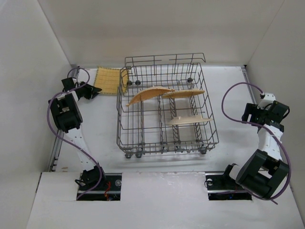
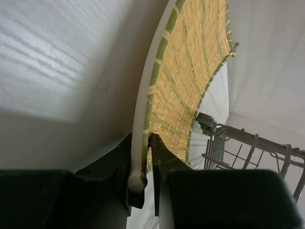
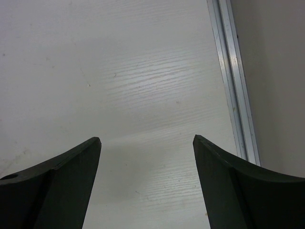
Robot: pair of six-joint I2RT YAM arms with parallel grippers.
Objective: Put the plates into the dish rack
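Note:
The grey wire dish rack [image 1: 209,125] stands mid-table and holds three plates on edge: an orange one [image 1: 148,94] at the left, another orange one [image 1: 183,93] to its right, and a pale yellow one [image 1: 190,120] in front. My left gripper [image 1: 94,90] is shut on the rim of a yellow squarish plate [image 1: 109,80], which is at the rack's back left corner. In the left wrist view the plate [image 2: 190,71] rises from my left gripper [image 2: 148,143], with the rack [image 2: 248,148] behind. My right gripper [image 3: 147,140] is open and empty over bare table at the far right.
White walls close in the table on the left, back and right. A metal rail [image 3: 236,95] runs along the right edge of the table next to my right gripper.

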